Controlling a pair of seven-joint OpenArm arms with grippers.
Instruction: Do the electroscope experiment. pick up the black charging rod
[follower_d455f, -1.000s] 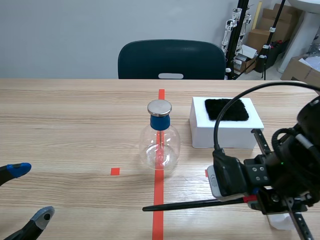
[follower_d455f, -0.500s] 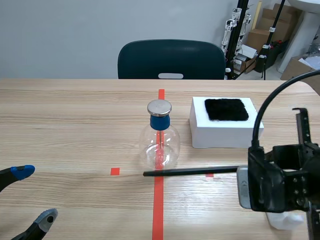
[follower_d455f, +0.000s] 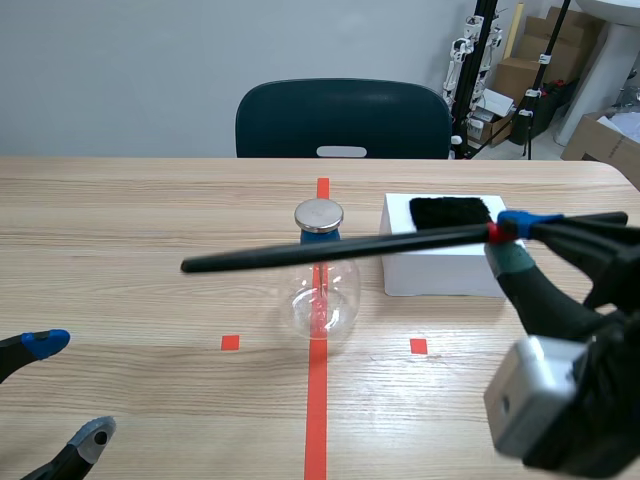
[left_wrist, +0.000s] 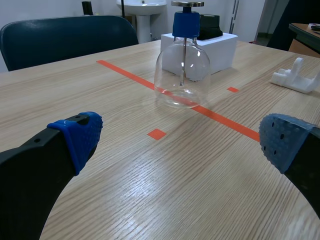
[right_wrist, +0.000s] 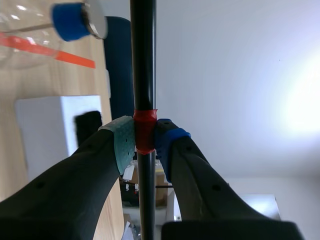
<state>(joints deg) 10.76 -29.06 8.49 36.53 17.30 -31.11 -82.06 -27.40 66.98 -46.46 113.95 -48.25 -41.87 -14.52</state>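
Observation:
My right gripper (follower_d455f: 508, 243) is raised above the table's right side, shut on the black charging rod (follower_d455f: 330, 250) at its red tape band. The rod runs level to the left, passing in front of the electroscope flask (follower_d455f: 320, 292). In the right wrist view the rod (right_wrist: 143, 60) stands pinched between the two pads of my right gripper (right_wrist: 145, 141), with the flask's blue neck and metal disc (right_wrist: 80, 21) beside it. My left gripper (follower_d455f: 60, 390) is open, low at the near left; in its wrist view the left gripper (left_wrist: 180, 140) has the flask (left_wrist: 182, 70) ahead of it.
A white box (follower_d455f: 450, 260) with a black fur pad (follower_d455f: 452, 212) stands right of the flask. A white plastic stand (left_wrist: 296, 76) lies at the near right. A dark chair (follower_d455f: 342, 120) is behind the table's far edge.
The right gripper has lifted the rod from just above the table's front to the height of the flask's neck, and the rod's tip has swung further left. The left gripper has stayed put.

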